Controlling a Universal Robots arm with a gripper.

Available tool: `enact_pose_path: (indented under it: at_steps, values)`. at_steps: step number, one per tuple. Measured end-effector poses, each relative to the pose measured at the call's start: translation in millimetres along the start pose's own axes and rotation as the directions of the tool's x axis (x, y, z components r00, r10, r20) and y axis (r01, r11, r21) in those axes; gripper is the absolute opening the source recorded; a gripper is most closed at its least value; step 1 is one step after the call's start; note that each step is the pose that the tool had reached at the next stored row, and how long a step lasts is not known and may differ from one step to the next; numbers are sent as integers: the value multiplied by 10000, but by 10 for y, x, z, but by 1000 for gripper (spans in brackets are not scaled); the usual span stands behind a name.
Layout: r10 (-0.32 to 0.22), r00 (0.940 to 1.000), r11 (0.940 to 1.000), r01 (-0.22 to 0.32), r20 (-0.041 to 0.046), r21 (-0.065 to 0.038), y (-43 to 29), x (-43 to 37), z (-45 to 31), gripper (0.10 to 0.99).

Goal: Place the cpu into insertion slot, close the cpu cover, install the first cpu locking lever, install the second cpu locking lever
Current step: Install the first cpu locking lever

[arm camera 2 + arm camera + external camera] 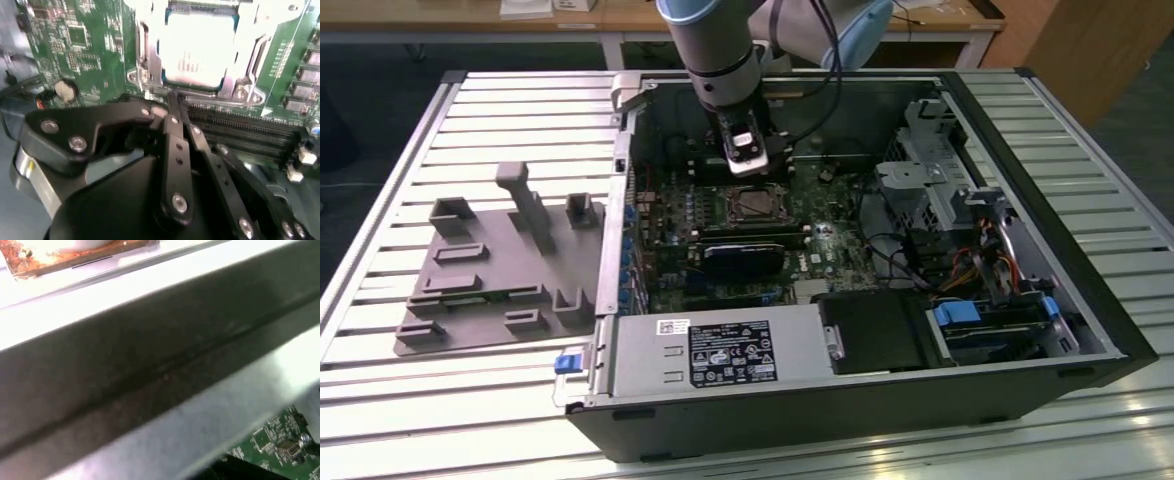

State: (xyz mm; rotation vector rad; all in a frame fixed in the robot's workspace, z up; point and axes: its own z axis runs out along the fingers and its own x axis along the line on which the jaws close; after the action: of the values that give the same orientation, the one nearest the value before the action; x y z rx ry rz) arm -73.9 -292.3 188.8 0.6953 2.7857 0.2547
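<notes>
In the exterior view an open computer case (854,415) lay on a slatted table (480,100), with a grey fixture tray (480,270) beside it toward the exterior view's left. The arm reached down into the case, and its gripper (747,162) hung just above the far edge of the insertion slot (754,203) on the green motherboard (670,250). A power supply (720,350) sat along the case's near side. In the second wrist view the gripper's (173,100) black fingers (176,135) were pressed together with no gap at the tips and nothing visible between them. The tips sat right at the edge of the socket's metal frame, though whether they touched it could not be told. The cpu (197,47) lay flat in the socket, its pale metal top showing through the window of the cpu cover (146,60), which lay down around it. Long dark memory slots (240,132) ran just beside the socket, and a coin battery (65,89) sat well off to one side. In the first wrist view a dark band of case wall (150,370) ran across, with a corner of motherboard (280,440) beyond it.
</notes>
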Motion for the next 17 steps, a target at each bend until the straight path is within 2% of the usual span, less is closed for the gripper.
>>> enact_pose_path:
  at_steps: [9,17]
  values:
    - [-1,10000,10000,1,-2,4,2,-6,-12,102]
    - [-2,10000,10000,2,-3,9,27,-28,-116,102]
